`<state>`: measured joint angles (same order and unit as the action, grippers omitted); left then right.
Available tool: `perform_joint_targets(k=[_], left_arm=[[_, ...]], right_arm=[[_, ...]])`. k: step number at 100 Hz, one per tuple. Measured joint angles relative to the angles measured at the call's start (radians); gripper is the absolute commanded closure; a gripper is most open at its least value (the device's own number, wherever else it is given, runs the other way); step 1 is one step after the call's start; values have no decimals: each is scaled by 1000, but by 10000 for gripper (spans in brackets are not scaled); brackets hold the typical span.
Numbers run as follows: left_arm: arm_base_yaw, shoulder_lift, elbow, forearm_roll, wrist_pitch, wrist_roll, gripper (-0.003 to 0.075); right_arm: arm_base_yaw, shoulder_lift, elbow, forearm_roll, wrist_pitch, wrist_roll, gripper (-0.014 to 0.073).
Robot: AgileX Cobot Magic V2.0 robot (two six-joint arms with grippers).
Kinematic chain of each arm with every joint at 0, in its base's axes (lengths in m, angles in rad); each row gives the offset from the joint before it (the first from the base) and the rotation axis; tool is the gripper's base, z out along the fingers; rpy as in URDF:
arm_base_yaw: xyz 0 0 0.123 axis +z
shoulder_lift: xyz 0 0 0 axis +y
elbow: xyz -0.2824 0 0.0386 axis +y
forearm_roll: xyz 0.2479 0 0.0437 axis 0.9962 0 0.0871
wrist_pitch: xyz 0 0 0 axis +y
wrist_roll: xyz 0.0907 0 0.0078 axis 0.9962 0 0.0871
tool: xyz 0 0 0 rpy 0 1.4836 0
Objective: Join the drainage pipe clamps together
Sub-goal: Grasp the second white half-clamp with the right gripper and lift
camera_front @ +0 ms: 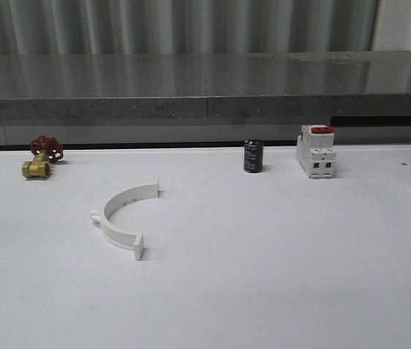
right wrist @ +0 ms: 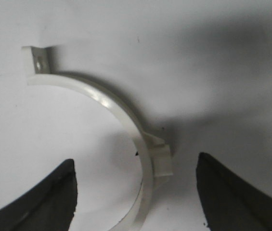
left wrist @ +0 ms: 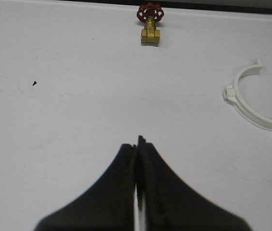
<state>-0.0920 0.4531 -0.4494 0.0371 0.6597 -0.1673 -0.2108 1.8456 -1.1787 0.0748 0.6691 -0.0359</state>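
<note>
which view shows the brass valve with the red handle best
The left wrist view: the valve stands unobstructed, handwheel above brass body. In the front view it sits small at the table's far left.

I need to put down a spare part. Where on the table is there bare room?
The near table, in front of the clamp half, is bare, as is the stretch right of it. The back edge is busier: valve, black cylinder, breaker.
</note>
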Motion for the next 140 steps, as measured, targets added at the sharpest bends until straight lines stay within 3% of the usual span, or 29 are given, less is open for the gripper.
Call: perform_joint_targets(k=[33,57,76,140], left_arm=[[0,0,0,0,0,0,741],[0,0,0,0,0,0,741],[0,0,0,0,0,0,741],[0,0,0,0,-2,0,741]], right_arm=[[0,41,0,0,-26,-30,81],[0,41,-2,0,-27,-33,332],[0,41,-2,0,-18,-35,442],[11,41,-51,2,42,-31,445]])
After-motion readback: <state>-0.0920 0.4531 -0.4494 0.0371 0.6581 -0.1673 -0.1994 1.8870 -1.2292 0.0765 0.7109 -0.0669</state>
